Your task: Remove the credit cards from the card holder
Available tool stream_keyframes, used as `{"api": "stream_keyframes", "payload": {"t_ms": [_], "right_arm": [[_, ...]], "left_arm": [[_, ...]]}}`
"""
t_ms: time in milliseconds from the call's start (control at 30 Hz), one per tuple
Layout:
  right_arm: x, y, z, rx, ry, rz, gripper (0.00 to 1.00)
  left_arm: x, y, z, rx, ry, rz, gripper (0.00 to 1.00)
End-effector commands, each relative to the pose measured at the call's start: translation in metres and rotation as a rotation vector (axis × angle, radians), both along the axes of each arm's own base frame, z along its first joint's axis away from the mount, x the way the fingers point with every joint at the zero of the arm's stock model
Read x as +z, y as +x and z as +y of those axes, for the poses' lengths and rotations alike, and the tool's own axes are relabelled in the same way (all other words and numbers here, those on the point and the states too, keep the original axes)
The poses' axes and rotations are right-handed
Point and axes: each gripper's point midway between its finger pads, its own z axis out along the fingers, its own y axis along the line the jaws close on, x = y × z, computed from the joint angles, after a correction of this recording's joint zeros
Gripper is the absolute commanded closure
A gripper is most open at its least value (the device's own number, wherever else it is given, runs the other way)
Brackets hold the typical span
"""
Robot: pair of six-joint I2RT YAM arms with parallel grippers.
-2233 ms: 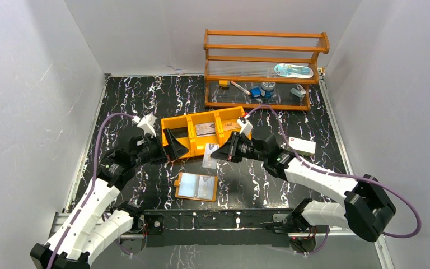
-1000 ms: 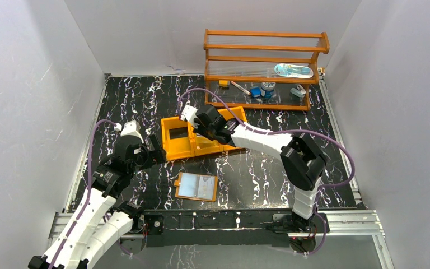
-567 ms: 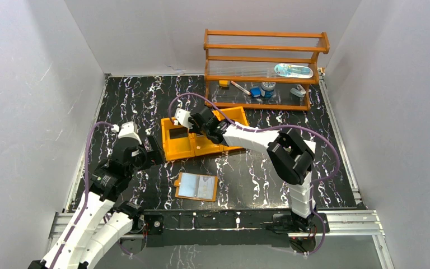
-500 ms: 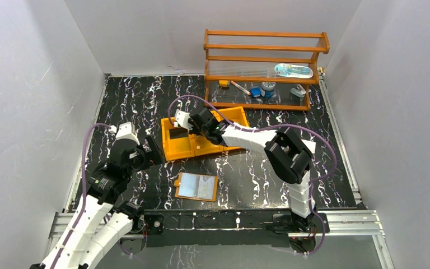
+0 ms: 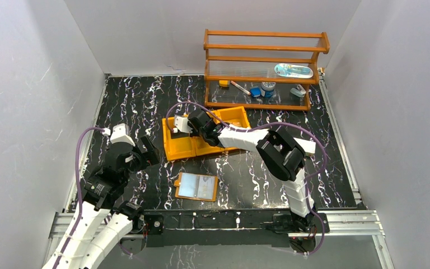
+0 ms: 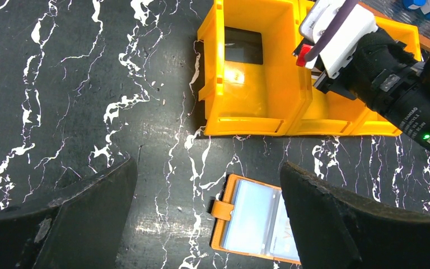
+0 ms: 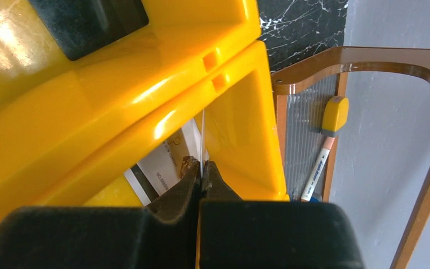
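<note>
The card holder (image 5: 196, 186) (image 6: 256, 222) lies open on the black table, its pale blue pockets facing up. One card shows in its right pocket. My right gripper (image 7: 201, 163) (image 5: 192, 126) is shut on a thin white credit card (image 7: 202, 134), seen edge-on. It hangs over the middle compartment of the orange tray (image 5: 178, 148) (image 7: 117, 106). A whitish card with a dark stripe (image 7: 159, 166) lies in that compartment. A dark card (image 6: 243, 45) (image 7: 87, 17) lies in the left one. My left gripper (image 6: 207, 165) (image 5: 147, 151) is wide open above the table, left of the holder.
A wooden rack (image 5: 266, 70) at the back right holds a pen (image 7: 317, 168) and small items. A white box (image 5: 311, 147) shows behind my right arm's elbow. White walls close in the left, back and right.
My right gripper has moved back and down over the tray, still pinching the card. My left arm has drawn back toward the near left, jaws still wide.
</note>
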Motion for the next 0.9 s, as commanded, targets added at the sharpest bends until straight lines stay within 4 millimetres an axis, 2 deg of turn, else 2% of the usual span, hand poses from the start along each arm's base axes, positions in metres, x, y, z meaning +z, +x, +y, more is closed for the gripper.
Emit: {"api": "stream_keyframes", "payload": {"t_ms": [0,133,333,500,667,833,867], "right_arm": [[0.015,0.014,0.008,-0.015,0.04,-0.063,0.95],[0.013,0.012,0.009,-0.024,0.06,-0.042,0.86],[0.011,0.008,0.007,-0.027,0.083,-0.021,0.79],[0.001,0.005,0.002,-0.029,0.051,0.004,0.73],[-0.012,0.002,-0.005,-0.017,0.007,0.01,0.73],[-0.014,0.001,-0.005,-0.025,0.015,0.022,0.73],[-0.014,0.002,-0.006,-0.03,0.014,0.017,0.69]], "left_arm": [[0.001,0.001,0.006,0.031,0.009,-0.01,0.02],[0.0,0.001,0.006,0.027,0.01,-0.006,0.02],[-0.002,0.003,0.003,0.014,0.011,0.002,0.02],[-0.004,0.004,0.002,0.006,0.012,0.009,0.02],[-0.004,0.004,0.002,0.004,0.013,0.012,0.02],[-0.005,0.004,0.0,-0.003,0.012,0.016,0.02],[-0.006,0.005,0.0,-0.005,0.013,0.016,0.02]]}}
